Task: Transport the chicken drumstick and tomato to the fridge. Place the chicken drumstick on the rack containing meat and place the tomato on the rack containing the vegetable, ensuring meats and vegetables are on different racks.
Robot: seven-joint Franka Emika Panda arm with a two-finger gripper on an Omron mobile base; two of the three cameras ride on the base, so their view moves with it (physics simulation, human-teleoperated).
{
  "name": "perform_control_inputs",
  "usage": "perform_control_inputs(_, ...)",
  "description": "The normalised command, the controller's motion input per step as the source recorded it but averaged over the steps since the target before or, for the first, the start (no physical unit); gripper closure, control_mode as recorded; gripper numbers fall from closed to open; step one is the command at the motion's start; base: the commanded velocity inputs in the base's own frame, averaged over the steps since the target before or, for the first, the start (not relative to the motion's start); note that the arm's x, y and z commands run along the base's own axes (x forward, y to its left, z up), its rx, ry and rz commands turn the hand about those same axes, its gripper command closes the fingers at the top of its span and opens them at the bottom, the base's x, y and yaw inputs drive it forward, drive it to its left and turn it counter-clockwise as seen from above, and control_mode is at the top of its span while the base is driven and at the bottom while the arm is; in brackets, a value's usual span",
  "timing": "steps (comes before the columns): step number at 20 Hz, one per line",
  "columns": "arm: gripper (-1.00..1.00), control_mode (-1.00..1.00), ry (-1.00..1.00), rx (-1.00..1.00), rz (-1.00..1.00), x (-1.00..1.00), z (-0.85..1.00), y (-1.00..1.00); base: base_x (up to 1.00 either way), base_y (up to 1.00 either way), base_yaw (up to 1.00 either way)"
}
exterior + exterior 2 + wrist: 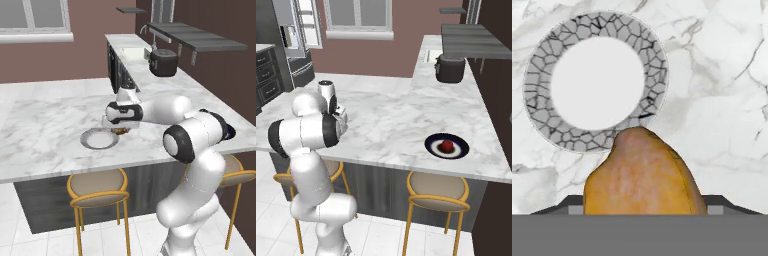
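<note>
Chicken drumstick (643,175), the elongated golden orange-brown piece of cooked meat, sits clamped between my gripper (119,131) fingers, lifted just clear of the white marble counter (45,125). In the left base view it shows as a small brown patch under my hand, beside the right edge of the round plate with a white centre and grey crackle-pattern rim (100,138). In the hand view the thick end of the drumstick is nearest the camera and its narrower tip overlaps the plate rim.

Reading from left to right in the right base view: the tall fridge with wide doors (298,40) stands at the far left beyond the counter; my arm is folded low over the counter edge; the small glossy red tomato (447,145) rests on a dark round plate with a pale ring (432,148), well apart from my hand, on the right side of the counter.

Step in hand, as I judge it: the drumstick is picked up and carrying is about to begin. The next move calls for raising it clear, driving the base to the fridge, and setting it on the meat rack; the tomato is not yet handled.

Pose: elbow bent sharply, forearm reaching out level over the counter, hand pointing downward
</note>
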Motion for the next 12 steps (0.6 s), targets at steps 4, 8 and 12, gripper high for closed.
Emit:
perform_control_inputs(4,1.00,-1.00,-0.02,0.07,0.05,-1.00,0.84,-0.83,0.00,0.00,0.00)
perform_control_inputs(8,1.00,-1.00,-0.08,0.00,0.09,-1.00,0.88,-0.61,0.00,0.00,0.00)
perform_control_inputs(12,1.00,-1.00,-0.01,0.00,0.10,-1.00,1.00,-0.71,0.00,0.00,0.00)
